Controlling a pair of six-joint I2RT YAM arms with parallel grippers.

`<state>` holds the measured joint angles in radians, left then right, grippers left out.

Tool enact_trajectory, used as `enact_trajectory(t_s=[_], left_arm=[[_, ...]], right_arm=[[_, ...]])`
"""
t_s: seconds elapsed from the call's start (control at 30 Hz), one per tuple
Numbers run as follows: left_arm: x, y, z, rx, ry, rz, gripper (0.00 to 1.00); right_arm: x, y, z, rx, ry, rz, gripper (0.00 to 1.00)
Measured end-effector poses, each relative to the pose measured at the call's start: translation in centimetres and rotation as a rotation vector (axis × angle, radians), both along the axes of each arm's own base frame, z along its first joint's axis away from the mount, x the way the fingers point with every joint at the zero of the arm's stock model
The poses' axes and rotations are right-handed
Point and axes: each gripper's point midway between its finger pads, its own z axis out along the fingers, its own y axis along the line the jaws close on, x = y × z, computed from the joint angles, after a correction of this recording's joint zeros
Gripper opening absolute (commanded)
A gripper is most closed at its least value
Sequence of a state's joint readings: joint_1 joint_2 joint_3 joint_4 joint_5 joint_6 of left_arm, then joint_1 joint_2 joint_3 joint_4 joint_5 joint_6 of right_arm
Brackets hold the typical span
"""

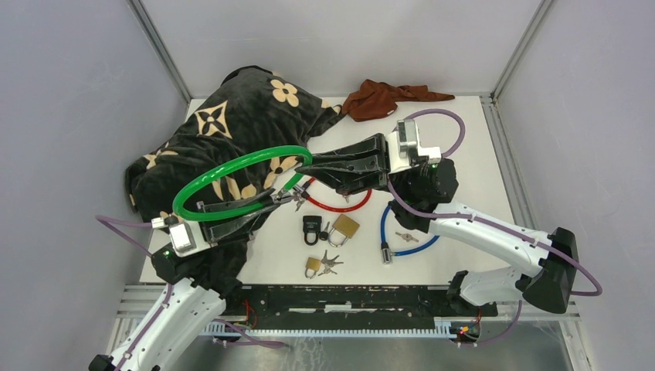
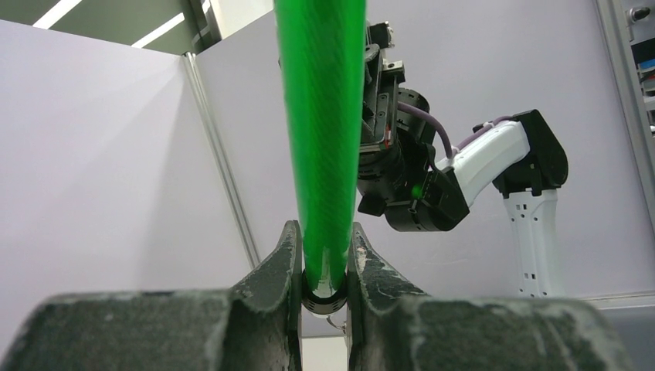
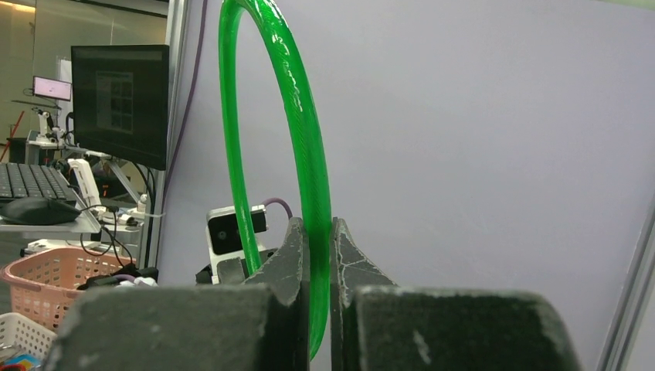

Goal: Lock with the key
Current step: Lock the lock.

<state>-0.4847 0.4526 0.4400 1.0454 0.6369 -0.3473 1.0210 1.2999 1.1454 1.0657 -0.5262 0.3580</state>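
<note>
Grey partition walls box in a white table [image 1: 463, 154] where two robot arms hold up a green plastic-coated cable lock [image 2: 323, 124]. Its loop arches clear of the surface above a black fleece blanket with beige flowers [image 1: 232, 116] heaped on the left.

Judging by its smooth gloss and the way it holds a hoop shape, the cable is light, springy rather than limp, and likely slick. The surest hold looks to be close to its ends, where the loop cannot swing or twist away while a key is turned.

The left gripper [image 2: 324, 251] is clamped narrowly on the cable just above a black collar [image 2: 323, 297] at its end. The right gripper [image 3: 320, 239] is all but closed, with the green cable running down through the slit between its fingers [image 3: 290, 255] and apparently pinched there.

Where the two grippers meet, a small bunch of metal keys [image 1: 298, 198] hangs; whether one sits in the lock cannot be told. On the table nearby lie a red cable lock [image 1: 347, 207], a blue cable lock [image 1: 383, 228], a black padlock [image 1: 312, 228] and a brass padlock [image 1: 345, 226].
</note>
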Motion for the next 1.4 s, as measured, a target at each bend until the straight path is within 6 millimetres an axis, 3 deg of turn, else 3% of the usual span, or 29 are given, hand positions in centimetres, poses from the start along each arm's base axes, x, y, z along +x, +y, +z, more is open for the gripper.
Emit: enact_trajectory(t_s=[0.67,0.93,1.07,1.2,1.4], left_arm=[[0.4,0.1,0.0,-0.005,-0.015,0.025,0.02],[0.3,0.5,0.6,-0.036,-0.027,0.038,0.02],[0.3,0.5,0.5,-0.036,-0.026,0.038,0.02],[0.4,0.4,0.0,-0.030,-0.017,0.038,0.02],[0.7,0.4,-0.6,-0.026,-0.001,0.043,0.02]], right_arm=[[1.3,1.2,0.1,-0.085,-0.015,-0.077,0.00],[3.4,4.0,-4.1,-0.244,0.005,-0.130,0.00],[3.6,4.6,-5.0,-0.269,0.012,-0.121,0.00],[3.5,4.0,-4.3,-0.257,-0.003,-0.144,0.00],[1.9,1.6,-1.2,-0.192,-0.053,-0.149,0.00]])
